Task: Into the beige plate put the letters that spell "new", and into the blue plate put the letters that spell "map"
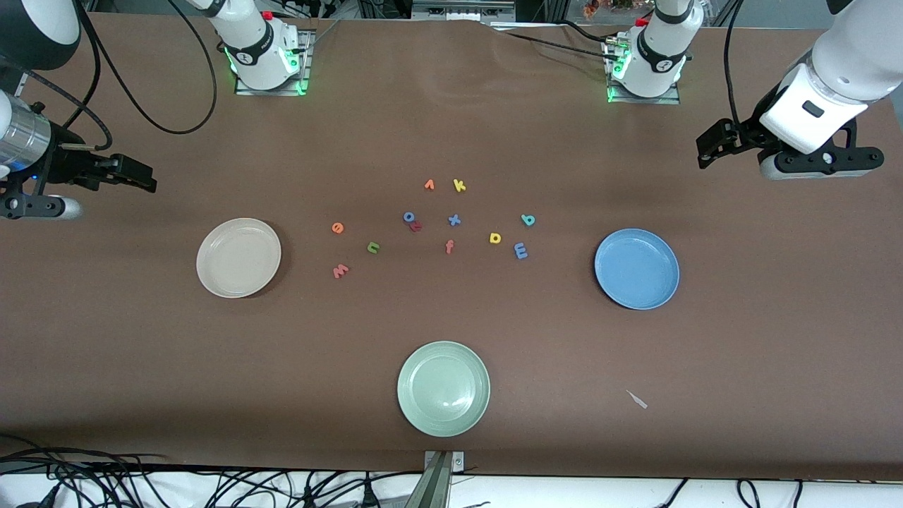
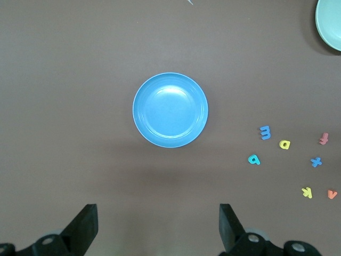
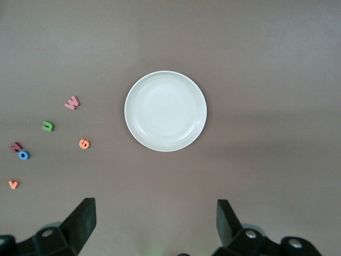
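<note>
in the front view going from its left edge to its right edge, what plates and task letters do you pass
beige plate → e → w → n → green plate → p → m → a → blue plate

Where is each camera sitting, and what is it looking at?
Front view: high up across the table, facing both arms; the left gripper and right gripper wait open, up at the table's ends.
Left wrist view: on the left arm, looking down at the blue plate; its fingertips show.
Right wrist view: on the right arm, looking down at the beige plate; its fingertips show.
Shared: both wrist views catch the orange "v".
</note>
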You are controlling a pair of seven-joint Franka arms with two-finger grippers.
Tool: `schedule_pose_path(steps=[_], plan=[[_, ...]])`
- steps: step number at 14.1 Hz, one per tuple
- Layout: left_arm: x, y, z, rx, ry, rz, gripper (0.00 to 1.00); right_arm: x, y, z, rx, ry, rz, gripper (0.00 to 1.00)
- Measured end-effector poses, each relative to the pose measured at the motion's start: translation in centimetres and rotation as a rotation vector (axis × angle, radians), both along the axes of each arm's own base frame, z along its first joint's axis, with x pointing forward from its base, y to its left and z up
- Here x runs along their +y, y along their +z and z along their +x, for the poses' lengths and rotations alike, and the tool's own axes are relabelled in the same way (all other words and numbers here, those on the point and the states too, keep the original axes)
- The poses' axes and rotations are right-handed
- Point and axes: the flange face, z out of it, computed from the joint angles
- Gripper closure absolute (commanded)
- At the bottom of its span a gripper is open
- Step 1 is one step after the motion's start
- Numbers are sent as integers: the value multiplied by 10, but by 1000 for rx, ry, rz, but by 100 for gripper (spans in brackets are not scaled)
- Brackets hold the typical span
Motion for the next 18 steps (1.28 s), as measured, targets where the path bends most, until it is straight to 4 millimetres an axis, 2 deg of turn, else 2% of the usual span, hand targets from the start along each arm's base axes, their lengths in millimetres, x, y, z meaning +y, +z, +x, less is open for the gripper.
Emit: schedule_pose_path(steps=[6, 12, 18], plan=[[7, 0, 1, 4, -17, -2, 0, 0, 0, 0, 0, 0, 0, 0], [29, 5, 1, 22, -35, -5, 0, 0, 0, 0, 0, 0, 0, 0], [28, 6, 0, 23, -41, -5, 0, 0, 0, 0, 0, 0, 0, 0]])
